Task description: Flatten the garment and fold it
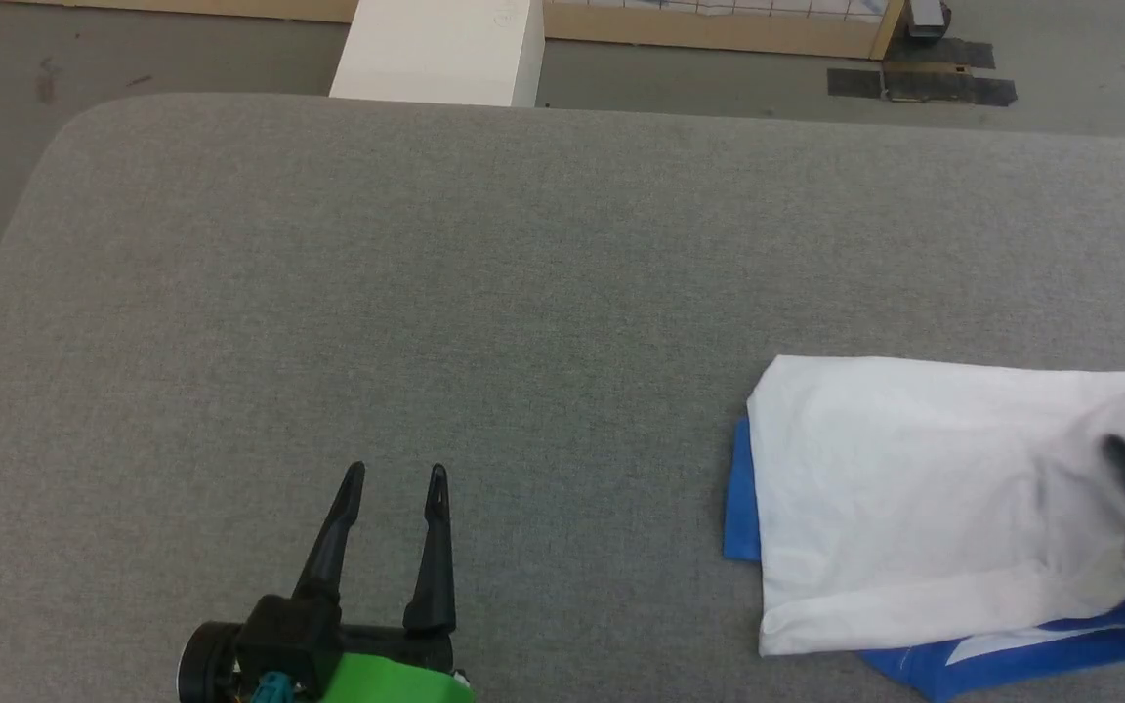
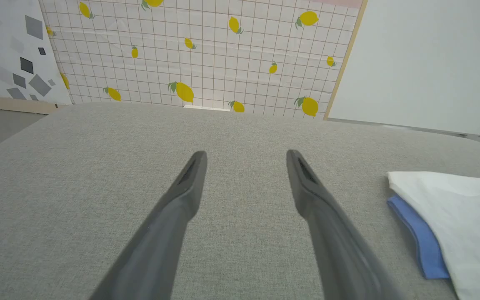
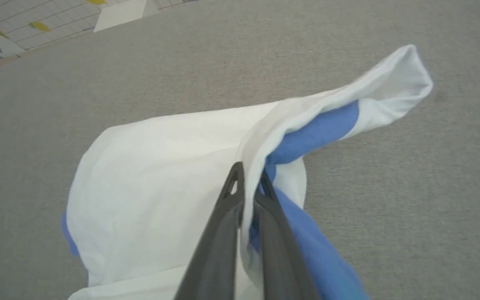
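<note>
The garment, white with bright blue sleeves, lies partly folded on the grey table at the right. My right gripper is at the picture's right edge, shut on a fold of the garment; in the right wrist view the gripper pinches white and blue cloth, and the pinched edge is lifted off the table. My left gripper stands open over bare table at the lower left, well apart from the garment. Its fingers have nothing between them.
A white box stands on the floor past the table's far edge. A lemon-patterned grid panel and a plain white wall panel stand behind the table. The table's rounded far-left corner drops to the floor.
</note>
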Controlling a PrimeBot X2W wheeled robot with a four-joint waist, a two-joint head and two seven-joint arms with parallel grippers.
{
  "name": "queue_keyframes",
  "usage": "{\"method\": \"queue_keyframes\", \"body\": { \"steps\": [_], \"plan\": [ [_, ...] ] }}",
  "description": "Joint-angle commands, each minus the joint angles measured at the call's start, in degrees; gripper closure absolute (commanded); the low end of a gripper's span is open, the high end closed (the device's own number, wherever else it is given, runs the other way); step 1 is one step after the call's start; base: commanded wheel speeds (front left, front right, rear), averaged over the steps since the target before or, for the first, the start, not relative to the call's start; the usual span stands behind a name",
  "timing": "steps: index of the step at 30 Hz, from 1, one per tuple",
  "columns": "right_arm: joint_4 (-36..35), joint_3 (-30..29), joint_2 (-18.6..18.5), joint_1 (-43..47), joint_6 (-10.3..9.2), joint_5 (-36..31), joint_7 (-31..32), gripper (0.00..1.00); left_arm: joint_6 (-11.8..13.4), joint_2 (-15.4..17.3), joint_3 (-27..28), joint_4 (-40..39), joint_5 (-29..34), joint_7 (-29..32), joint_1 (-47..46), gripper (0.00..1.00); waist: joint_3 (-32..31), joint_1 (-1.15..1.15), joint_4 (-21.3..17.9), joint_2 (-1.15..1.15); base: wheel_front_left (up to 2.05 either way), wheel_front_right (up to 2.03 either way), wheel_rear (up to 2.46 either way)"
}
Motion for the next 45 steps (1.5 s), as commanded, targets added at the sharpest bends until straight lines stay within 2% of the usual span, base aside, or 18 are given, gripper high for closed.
{"method": "queue_keyframes", "body": {
  "steps": [1,7,13,17,27,28,29,30,31,34,38,45],
  "plan": [
    [-2.3,2.5,1.1,-0.2,-0.08,0.9,1.6,1.00,-0.4,-0.3,0.0,0.3,-0.6,-0.3,-0.5,0.00,-0.1,0.00,0.2,0.00,0.00,0.00,0.00],
    [-9.9,12.6,3.3,1.4,-0.08,2.8,7.7,1.00,-0.8,-0.6,-0.1,0.7,-1.0,-0.3,-0.9,0.00,0.2,0.00,1.4,0.00,0.00,0.00,0.00],
    [-10.1,19.2,4.6,1.3,-0.08,3.2,9.0,1.00,-0.9,-0.8,-0.2,1.0,-1.4,-0.3,-1.3,0.00,0.7,0.00,2.7,0.00,0.00,0.00,0.00],
    [-6.6,22.3,5.4,0.6,-0.08,1.6,7.1,1.00,-0.9,-0.9,-0.4,1.2,-1.5,-0.3,-1.7,0.00,1.3,0.00,3.4,0.00,0.00,0.00,0.00],
    [10.2,25.9,7.4,-3.7,-0.08,-7.3,-0.2,1.00,-0.5,-1.0,-1.7,2.0,-2.1,-0.3,-2.9,0.00,1.8,0.00,4.3,0.00,0.00,0.00,0.00],
    [11.6,25.9,7.6,-4.0,-0.08,-7.9,-0.5,0.92,-0.5,-1.0,-1.8,2.1,-2.2,-0.3,-3.0,0.00,1.5,0.00,4.4,0.00,0.00,0.00,0.00],
    [13.3,26.0,7.8,-4.4,-0.08,-8.5,-0.6,0.58,-0.5,-1.0,-2.0,2.3,-2.3,-0.3,-2.9,0.00,1.3,0.00,4.4,0.00,0.00,0.00,0.00],
    [14.4,26.0,7.9,-4.6,-0.08,-8.9,-0.7,0.18,-0.5,-1.0,-2.1,2.5,-2.4,-0.3,-2.9,0.00,1.0,0.00,4.4,0.00,0.00,0.00,0.00],
    [15.5,26.1,8.0,-4.9,-0.08,-9.1,-0.8,0.00,-0.5,-1.0,-2.2,2.7,-2.5,-0.3,-2.8,0.00,0.6,0.00,4.3,0.00,0.00,0.00,0.00],
    [16.2,26.6,8.2,-5.3,-0.08,-8.0,-0.4,0.00,-0.5,-1.0,-2.3,3.2,-2.7,-0.3,-2.1,0.00,-0.6,0.00,3.8,0.00,0.00,0.00,0.00],
    [12.1,25.4,8.2,-4.8,-0.08,-4.7,0.4,0.00,-0.7,-1.0,-1.9,3.4,-2.6,-0.3,-1.1,0.00,-1.7,0.00,3.0,0.00,0.00,0.00,0.00],
    [-1.3,13.6,4.7,-1.0,-0.08,-2.8,0.7,0.00,-0.7,-1.0,-1.1,2.8,-2.4,-0.3,0.0,0.00,-2.1,0.00,1.7,0.00,0.00,0.00,0.00]
  ]
}}
